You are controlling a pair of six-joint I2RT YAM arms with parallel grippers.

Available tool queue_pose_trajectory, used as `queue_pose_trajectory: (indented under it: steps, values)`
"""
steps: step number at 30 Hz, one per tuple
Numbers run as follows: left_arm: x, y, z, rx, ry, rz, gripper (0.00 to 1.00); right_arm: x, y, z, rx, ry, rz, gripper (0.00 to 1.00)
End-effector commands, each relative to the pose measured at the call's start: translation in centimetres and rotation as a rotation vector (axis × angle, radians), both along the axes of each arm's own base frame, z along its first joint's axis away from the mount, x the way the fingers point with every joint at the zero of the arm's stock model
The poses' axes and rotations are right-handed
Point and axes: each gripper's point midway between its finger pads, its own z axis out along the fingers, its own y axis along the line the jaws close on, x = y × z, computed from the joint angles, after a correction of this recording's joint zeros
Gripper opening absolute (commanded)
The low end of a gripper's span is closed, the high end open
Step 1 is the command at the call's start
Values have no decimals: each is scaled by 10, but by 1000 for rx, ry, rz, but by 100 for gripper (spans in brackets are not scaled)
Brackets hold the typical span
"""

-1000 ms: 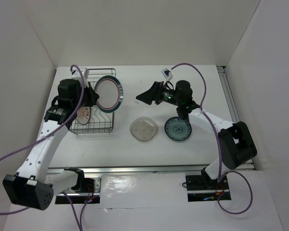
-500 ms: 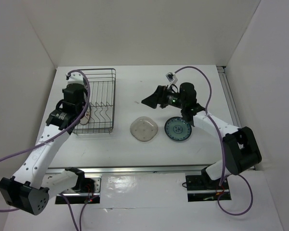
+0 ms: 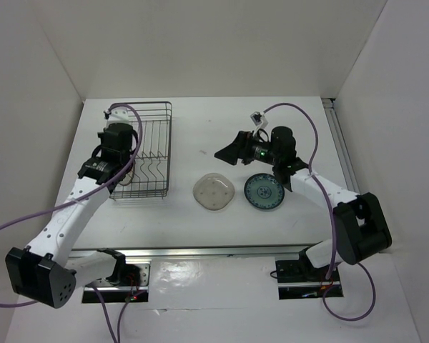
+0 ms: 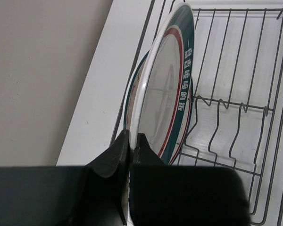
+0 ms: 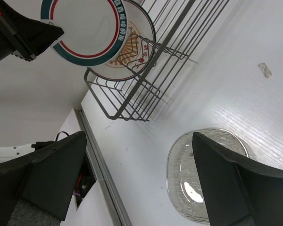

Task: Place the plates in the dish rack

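My left gripper (image 4: 131, 136) is shut on the rim of the white plate with the dark rim band (image 4: 167, 94). It holds the plate on edge in the left part of the black wire dish rack (image 3: 151, 153). The sunburst plate (image 5: 129, 52) stands right behind it. In the top view my left arm hides most of both. The translucent grey-beige plate (image 3: 214, 191) and the teal-blue plate (image 3: 264, 191) lie flat on the table. My right gripper (image 3: 220, 152) is open and empty, above the table near the far side of the translucent plate (image 5: 184, 183).
White walls enclose the table on three sides. The rack's zigzag dividers (image 4: 226, 127) to the right of the held plate hold nothing. A metal rail (image 3: 342, 143) runs along the table's right edge. Purple cables loop over both arms.
My left gripper has carried the dark-rimmed plate from above the rack's right side down into its left part, next to the sunburst plate. My right arm has shifted slightly right.
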Motion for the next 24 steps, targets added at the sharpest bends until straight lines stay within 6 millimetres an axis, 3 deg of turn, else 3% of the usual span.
queue_pose_trajectory:
  steps: [1, 14, 16, 18, 21, 24]
  values:
    - [10, 2, 7, -5, -61, 25, 0, -2, -4, 21, 30, -80, 5, 100]
    - [17, -4, -12, -20, -26, 12, 0, -11, -12, 36, 50, -110, 5, 100]
    - [20, -10, -23, -35, 9, -12, 0, -12, -13, 32, 47, -102, 5, 100]
    - [20, -13, -26, -44, 22, -30, 7, -11, -16, 35, 50, -111, -4, 100]
    - [22, -17, -30, -62, 31, -46, 34, -12, -19, 28, 31, -87, -18, 100]
    - [22, -19, -31, -67, 32, -54, 41, -11, -20, 23, 22, -87, -26, 100]
